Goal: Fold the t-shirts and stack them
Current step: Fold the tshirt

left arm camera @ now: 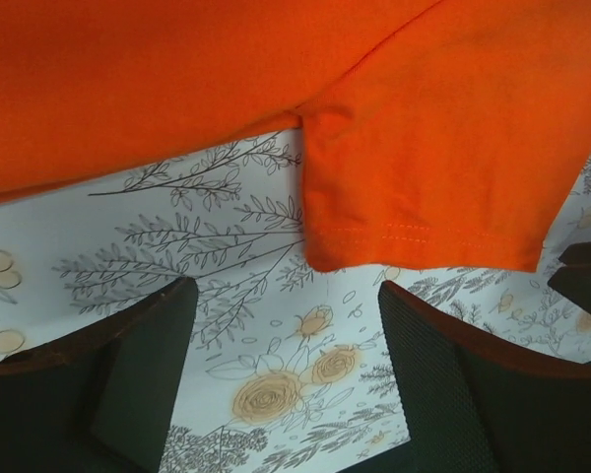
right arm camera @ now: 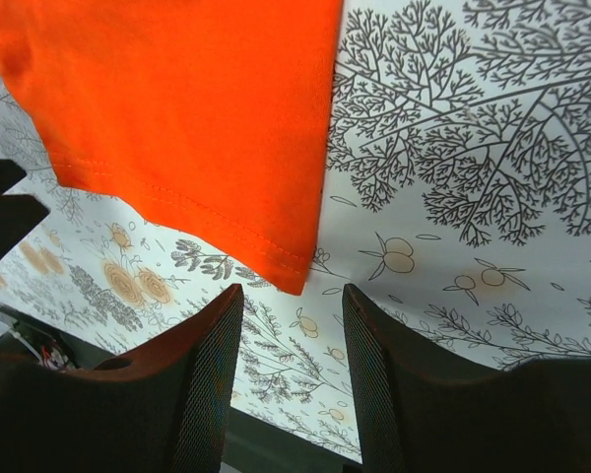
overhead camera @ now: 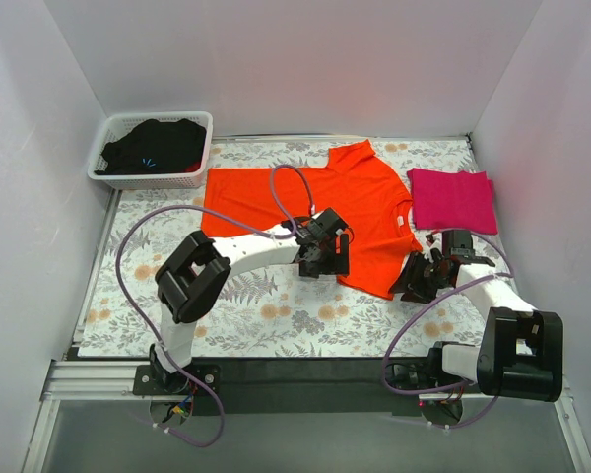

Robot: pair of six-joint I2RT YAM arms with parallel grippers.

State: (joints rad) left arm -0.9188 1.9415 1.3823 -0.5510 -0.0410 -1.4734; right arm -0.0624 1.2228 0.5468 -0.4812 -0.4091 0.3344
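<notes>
The bright orange t-shirt (overhead camera: 320,202) lies spread flat in the middle of the table. The magenta-pink t-shirt (overhead camera: 453,199) lies folded at the back right. My left gripper (overhead camera: 327,258) is open and empty, low over the orange shirt's near edge. In the left wrist view the gripper (left arm camera: 286,360) sits just short of a stitched sleeve hem (left arm camera: 414,232). My right gripper (overhead camera: 416,281) is open and empty beside the shirt's near right corner. In the right wrist view the gripper (right arm camera: 291,340) is just below that hemmed corner (right arm camera: 286,266), not touching it.
A white basket (overhead camera: 106,148) holding a dark garment (overhead camera: 158,146) stands at the back left. The table has a floral cover (overhead camera: 276,315). White walls close in the left, back and right sides. A black rail (overhead camera: 295,370) runs along the near edge.
</notes>
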